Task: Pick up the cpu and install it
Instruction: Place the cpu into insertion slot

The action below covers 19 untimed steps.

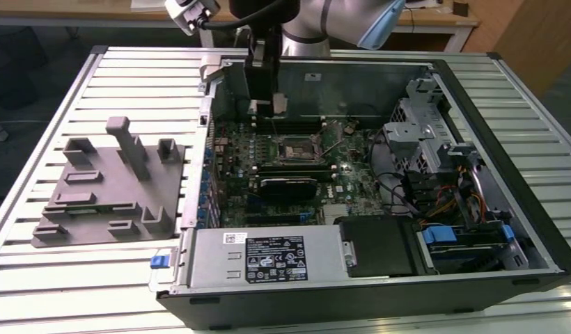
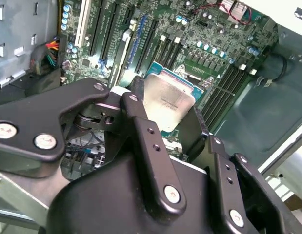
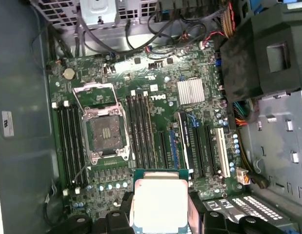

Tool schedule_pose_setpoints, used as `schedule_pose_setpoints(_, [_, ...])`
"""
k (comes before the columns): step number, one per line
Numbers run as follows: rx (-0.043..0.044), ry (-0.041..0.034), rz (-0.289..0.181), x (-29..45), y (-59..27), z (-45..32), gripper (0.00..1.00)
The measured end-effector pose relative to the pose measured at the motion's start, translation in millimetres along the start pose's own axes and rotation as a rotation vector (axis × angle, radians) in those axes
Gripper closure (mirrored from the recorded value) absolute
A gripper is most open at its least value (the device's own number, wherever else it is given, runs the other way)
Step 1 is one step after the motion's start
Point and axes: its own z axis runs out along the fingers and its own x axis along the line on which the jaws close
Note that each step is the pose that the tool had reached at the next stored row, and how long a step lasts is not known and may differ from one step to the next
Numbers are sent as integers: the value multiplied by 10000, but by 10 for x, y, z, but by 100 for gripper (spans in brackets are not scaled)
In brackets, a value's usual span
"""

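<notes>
Above the motherboard (image 3: 155, 105), the cpu (image 3: 159, 204) hung pinched by its edges between the pincer's (image 2: 166, 117) black fingers (image 2: 141, 122), well apart from the open socket (image 3: 106, 130). Around the board stood the open computer case (image 1: 508, 209), and a grey fixture block (image 1: 109, 188) sat beside it on the slatted table (image 1: 44, 278).

In the first wrist view the gripper (image 3: 160, 209) fingers cover two sides of the cpu (image 3: 159, 197), its edge nearest the claw's body is cut off, and you cannot make out the socket (image 3: 106, 132) pins ahead
</notes>
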Motion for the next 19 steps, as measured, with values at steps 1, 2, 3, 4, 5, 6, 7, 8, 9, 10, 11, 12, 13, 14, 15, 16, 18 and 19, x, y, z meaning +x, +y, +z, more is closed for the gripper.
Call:
schedule_pose_setpoints(1, [-1, -3, 89, 2, 0, 3, 47])
schedule_pose_setpoints(2, [1, -8, 170, 5, -1, 6, 47])
schedule_pose_setpoints(3, [3, -12, 235, 9, -2, 9, 47])
schedule_pose_setpoints(4, [-1, -12, 260, 18, -4, 15, 47])
schedule_pose_setpoints(5, [-2, -11, 260, 38, -6, 22, 47])
schedule_pose_setpoints(6, [-3, -10, 248, 52, -6, 35, 47])
schedule_pose_setpoints(7, [-6, -7, 198, 59, -7, 52, 47])
schedule_pose_setpoints(8, [-12, 0, 109, 62, -9, 71, 47])
schedule_pose_setpoints(9, [-16, 4, 6, 66, -10, 89, 47])
schedule_pose_setpoints(10, [-20, 7, -137, 68, -10, 105, 47])
schedule_pose_setpoints(11, [-25, 15, -310, 68, -11, 121, 47])
schedule_pose_setpoints(12, [-30, 23, -486, 68, -11, 136, 47])
schedule_pose_setpoints(13, [-35, 30, -659, 69, -12, 153, 47])
schedule_pose_setpoints(14, [-39, 37, -832, 70, -13, 171, 47])
schedule_pose_setpoints(15, [-43, 44, -986, 70, -14, 189, 47])
schedule_pose_setpoints(16, [-47, 50, -1120, 71, -15, 206, 47])
schedule_pose_setpoints(18, [-51, 55, -1290, 75, -13, 237, 47])
schedule_pose_setpoints(19, [-51, 57, -1332, 79, -8, 247, 47])
